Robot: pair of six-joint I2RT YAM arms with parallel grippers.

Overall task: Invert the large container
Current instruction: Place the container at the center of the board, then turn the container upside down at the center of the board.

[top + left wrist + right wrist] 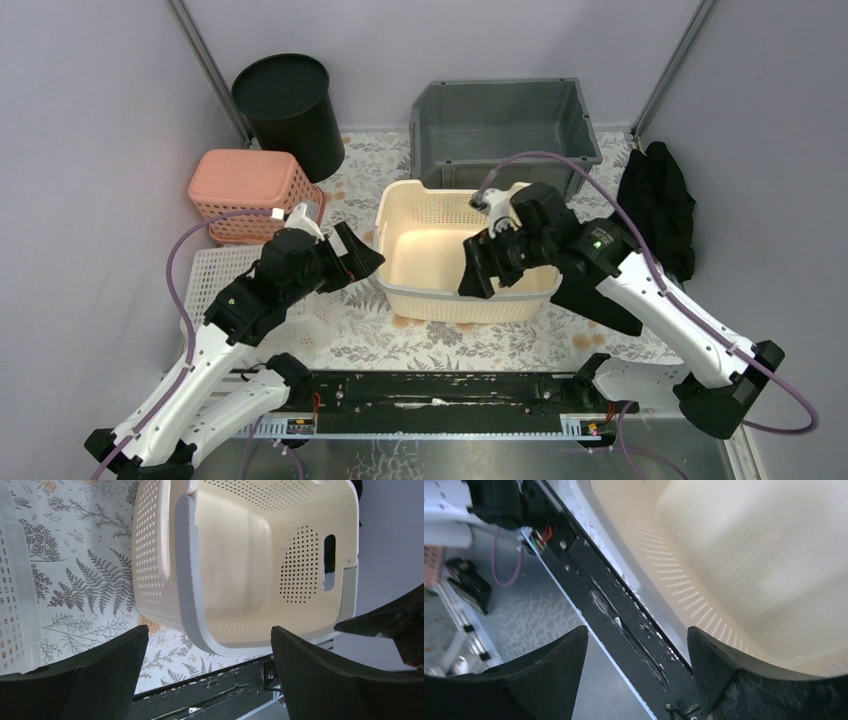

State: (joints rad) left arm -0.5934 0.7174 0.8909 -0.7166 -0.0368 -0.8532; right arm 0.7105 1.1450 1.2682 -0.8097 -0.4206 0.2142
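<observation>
Here, the cream perforated plastic basket [440,305] stands upright, mouth up, at the centre of the floral counter [450,345]; my left fingers [358,258] gape wide beside its left rim, my right fingers [478,272] spread over its near rim.

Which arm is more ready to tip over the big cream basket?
Probably the right. The right claw is open across the basket's near rim, with one finger on each side. The left claw is open too, but it is only beside the left rim.
</observation>
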